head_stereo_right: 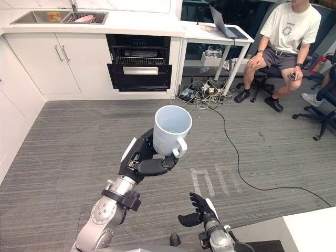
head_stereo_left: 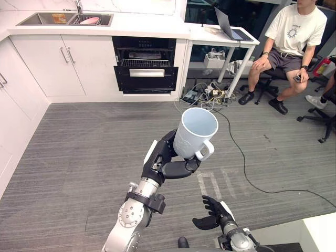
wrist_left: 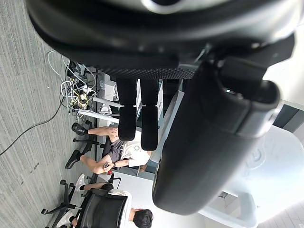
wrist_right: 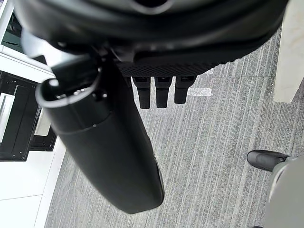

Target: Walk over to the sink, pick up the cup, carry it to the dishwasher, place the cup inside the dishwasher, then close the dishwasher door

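Note:
A white cup (head_stereo_left: pixel 194 132) with a handle is held upright in mid-air over the grey floor, my left hand (head_stereo_left: pixel 165 160) shut round its lower part, thumb under the handle side. The same cup (head_stereo_right: pixel 171 129) shows in the right eye view and as a pale shape (wrist_left: pixel 270 166) past the thumb in the left wrist view. The dishwasher (head_stereo_left: pixel 145 65) stands far ahead under the counter, its dark door hanging partly open with a rack showing. The sink (head_stereo_left: pixel 65 19) lies at the counter's far left. My right hand (head_stereo_left: pixel 212 212) hangs low, fingers relaxed and holding nothing.
White cabinets (head_stereo_left: pixel 58 63) run along the far wall and left side. A person (head_stereo_left: pixel 286 44) sits on a chair at the right beside a small white desk (head_stereo_left: pixel 223 37) with a laptop. Cables and power strips (head_stereo_left: pixel 207 94) lie under the desk. A white counter corner (head_stereo_left: pixel 310 231) is near right.

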